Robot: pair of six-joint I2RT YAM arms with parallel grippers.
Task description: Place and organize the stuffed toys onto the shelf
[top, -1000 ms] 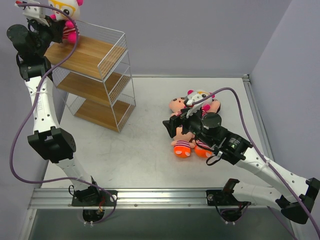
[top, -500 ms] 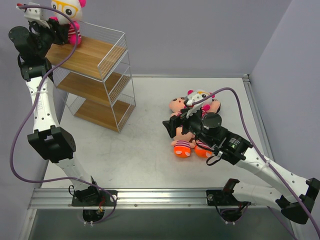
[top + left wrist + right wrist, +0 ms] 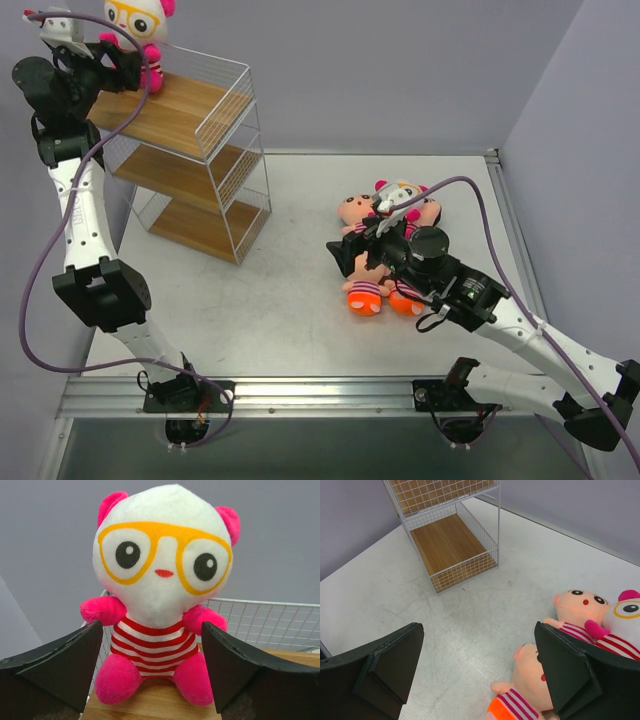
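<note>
A white-headed doll [image 3: 162, 555] in yellow glasses and a red-striped shirt is sitting upright at the back left corner of the shelf's [image 3: 170, 110] top board, its back to the wire rail. The left gripper [image 3: 151, 650] is hovering level with it, jaws standing wide apart on either side of the doll's body. Well away on the table [image 3: 290, 310], the other toys are lying in a heap [image 3: 385, 250]: peach-skinned dolls in striped shirts [image 3: 580, 602] pressing against a second white-headed one [image 3: 627, 610]. The right gripper [image 3: 477, 665] is hanging just beside that heap, jaws spread and holding nothing. The two lower boards are carrying no toys.
</note>
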